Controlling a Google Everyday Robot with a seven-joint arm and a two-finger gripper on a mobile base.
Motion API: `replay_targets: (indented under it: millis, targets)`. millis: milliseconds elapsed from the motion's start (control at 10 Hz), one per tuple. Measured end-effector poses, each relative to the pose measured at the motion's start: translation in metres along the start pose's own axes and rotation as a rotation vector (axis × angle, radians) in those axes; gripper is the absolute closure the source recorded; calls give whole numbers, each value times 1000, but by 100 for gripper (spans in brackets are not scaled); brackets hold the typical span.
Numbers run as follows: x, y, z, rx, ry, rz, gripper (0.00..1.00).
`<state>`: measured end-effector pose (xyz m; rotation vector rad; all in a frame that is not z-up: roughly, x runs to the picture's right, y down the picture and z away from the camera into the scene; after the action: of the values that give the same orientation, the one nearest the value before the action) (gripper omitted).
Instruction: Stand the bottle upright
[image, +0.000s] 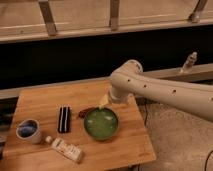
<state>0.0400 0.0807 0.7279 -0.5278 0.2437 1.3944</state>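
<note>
Cream btl (65, 149) flat, pincer (103, 101) nr green bowl (101, 137)

The robot's arm (170, 91) is a thick, smooth tube in cream-white, dotted along its side with small dark round holes. It swells into a rounded, bulbous joint (127, 75). At its tip sits the gripper (104, 102), small and pale yellowish, well above the middle of the wooden bench (45, 107).
</note>
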Motion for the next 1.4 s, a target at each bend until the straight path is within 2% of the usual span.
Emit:
replay_targets:
  millis: [900,1000,1200,1400]
  targets:
    - [0,1,0,2,2,-2,20]
    - [-1,4,1,9,4,-28,20]
    - [-3,28,4,12,12,-106,20]
    - [-7,77,9,4,16,-216,20]
